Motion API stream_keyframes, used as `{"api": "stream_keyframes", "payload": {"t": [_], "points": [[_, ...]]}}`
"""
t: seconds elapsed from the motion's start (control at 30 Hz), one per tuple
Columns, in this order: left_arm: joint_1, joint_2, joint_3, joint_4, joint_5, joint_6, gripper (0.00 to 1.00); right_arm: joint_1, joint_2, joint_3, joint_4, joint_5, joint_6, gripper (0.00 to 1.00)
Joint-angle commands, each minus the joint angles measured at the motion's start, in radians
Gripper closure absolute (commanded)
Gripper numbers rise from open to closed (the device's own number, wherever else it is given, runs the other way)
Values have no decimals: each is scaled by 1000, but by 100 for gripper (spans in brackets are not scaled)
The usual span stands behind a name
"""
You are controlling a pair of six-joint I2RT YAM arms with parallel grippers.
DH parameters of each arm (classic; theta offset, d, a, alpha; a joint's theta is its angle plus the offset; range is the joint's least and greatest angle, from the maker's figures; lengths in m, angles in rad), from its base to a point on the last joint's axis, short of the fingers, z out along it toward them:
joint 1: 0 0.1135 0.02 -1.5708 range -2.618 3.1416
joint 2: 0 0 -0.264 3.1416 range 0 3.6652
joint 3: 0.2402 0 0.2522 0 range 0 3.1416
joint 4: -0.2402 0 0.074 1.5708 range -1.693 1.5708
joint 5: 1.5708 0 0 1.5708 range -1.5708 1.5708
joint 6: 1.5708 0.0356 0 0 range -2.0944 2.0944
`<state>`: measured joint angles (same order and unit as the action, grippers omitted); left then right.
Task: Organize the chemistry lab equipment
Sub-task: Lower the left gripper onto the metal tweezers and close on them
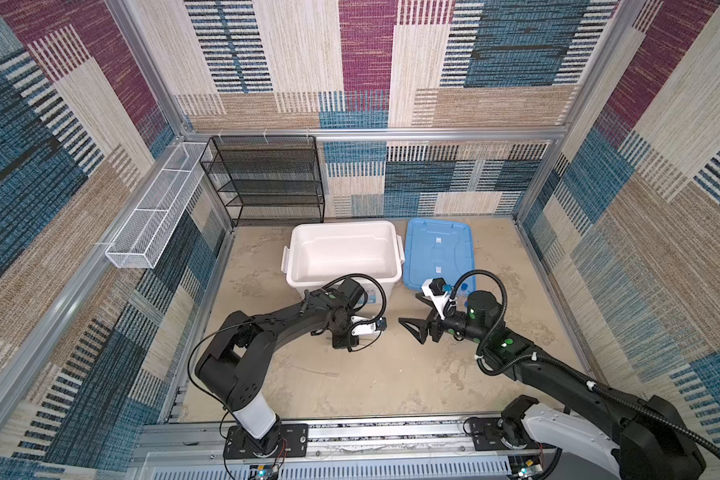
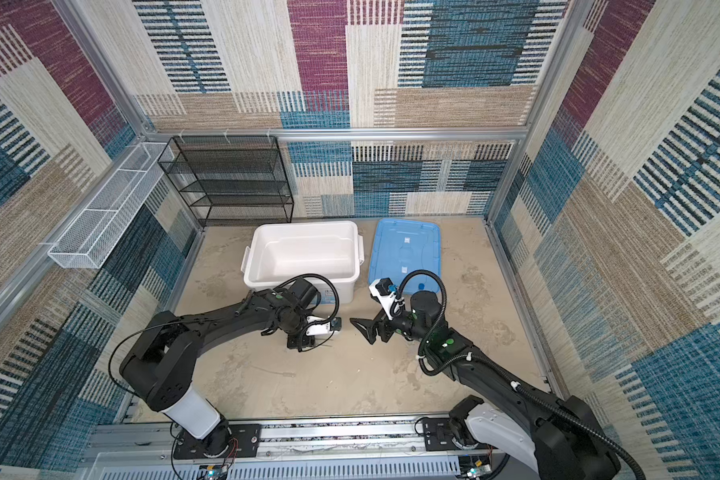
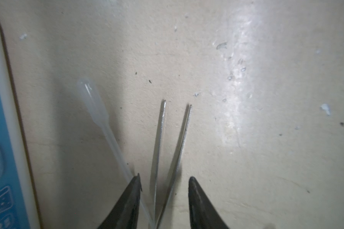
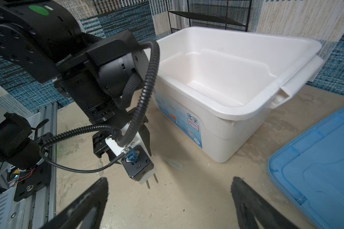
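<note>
L gripper (image 3: 164, 177) stood spread astride metal tweezers (image 3: 160, 138); clear dropper (image 3: 91, 99) seemingly touched one jaw, so closing could've snagged both. R gripper (image 4: 170, 178) gaped, empty.

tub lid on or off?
Off. The blue lid lies flat beside the white tub, whose open top shows a bare inside in both top views.

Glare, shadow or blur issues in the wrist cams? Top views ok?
Left wrist view: a glare streak washes out part of the table; shadow darkens it round the dropper and tweezers, both readable. Right wrist view: the right gripper is blurred up close, the white tub is sharp. Both top views: even light, corner posts splay outward.
</note>
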<state>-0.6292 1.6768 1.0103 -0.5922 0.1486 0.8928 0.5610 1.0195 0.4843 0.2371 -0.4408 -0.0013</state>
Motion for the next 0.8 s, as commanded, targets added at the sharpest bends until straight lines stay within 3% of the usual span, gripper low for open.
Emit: {"api": "stream_keyframes", "payload": {"t": [0.0, 0.5, 0.77], "points": [[2, 11, 10, -16, 42, 24, 58, 0, -7, -4, 13, 8, -1, 2], [-7, 77, 22, -60, 14, 31, 63, 0, 4, -6, 16, 11, -4, 2], [-31, 81, 19, -53, -28, 32, 77, 0, -2, -8, 16, 20, -3, 2]]}}
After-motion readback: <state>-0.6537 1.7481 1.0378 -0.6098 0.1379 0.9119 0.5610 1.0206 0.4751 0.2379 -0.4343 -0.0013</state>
